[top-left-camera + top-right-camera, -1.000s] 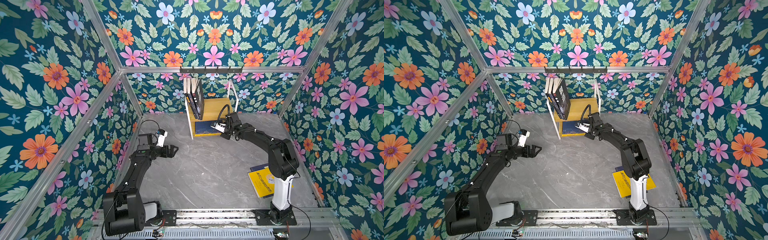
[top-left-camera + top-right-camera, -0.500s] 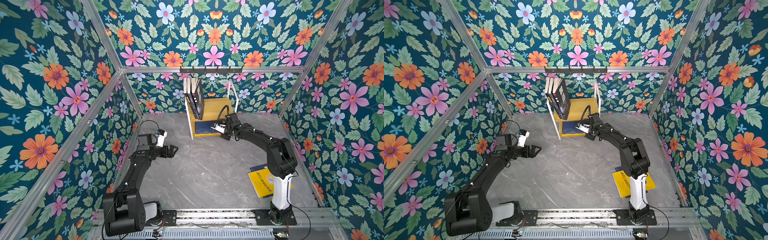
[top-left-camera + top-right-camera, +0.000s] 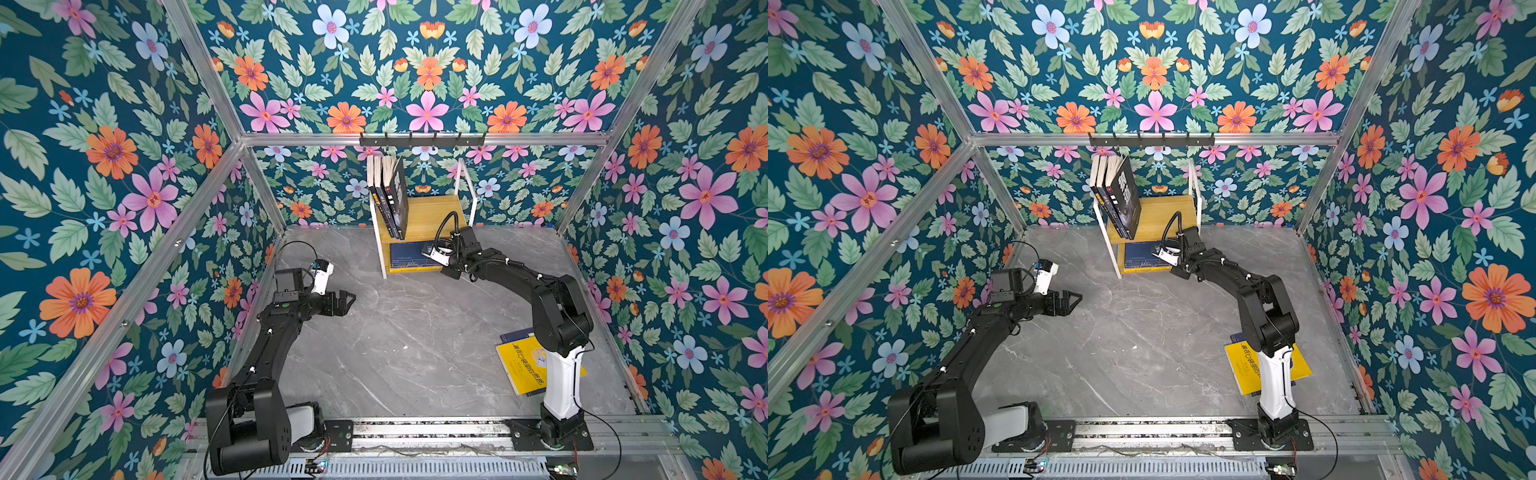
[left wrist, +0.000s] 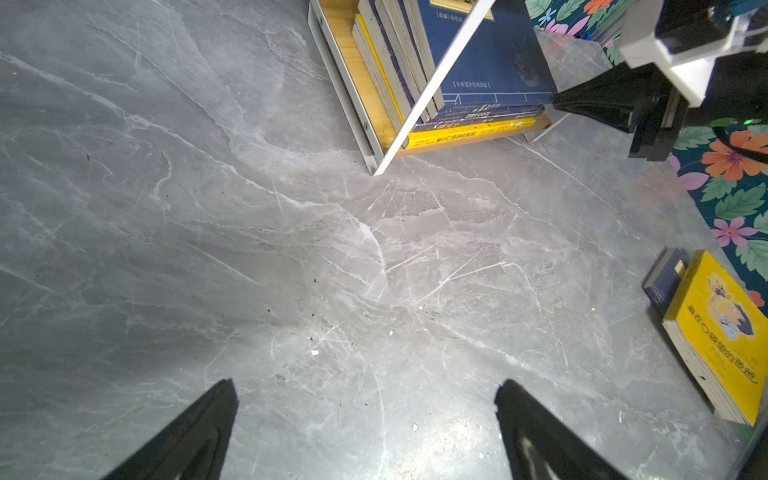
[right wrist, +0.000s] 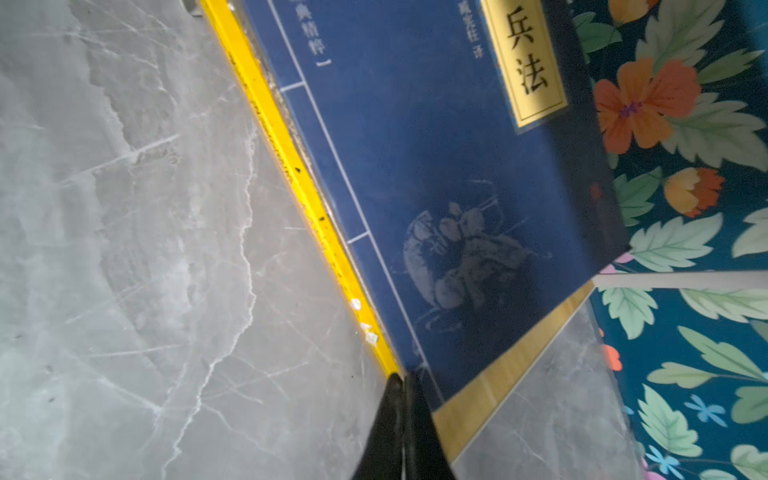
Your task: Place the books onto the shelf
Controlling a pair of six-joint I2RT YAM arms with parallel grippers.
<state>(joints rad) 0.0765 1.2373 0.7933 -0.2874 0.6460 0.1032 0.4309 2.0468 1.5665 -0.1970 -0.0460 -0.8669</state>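
Right pincer [image 5: 402, 380], clenched empty, touches a corner of the navy book [image 5: 415, 166] on the shelf [image 5: 511, 365].

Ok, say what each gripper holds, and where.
Nothing held. Left gripper open, empty; right gripper shut, tips at a corner of the navy paperback with the yellow title label.

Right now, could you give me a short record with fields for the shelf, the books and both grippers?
Upper tier of shelf: standing books, leaning, at the left-arm end
Lower tier: flat stack, navy book on top, yellow spine lowest
Table: yellow book lying on a navy one, beside the right arm's base
Left gripper: open, empty, above bare table
Right gripper: shut, holding nothing, tips at a corner of the flat stack
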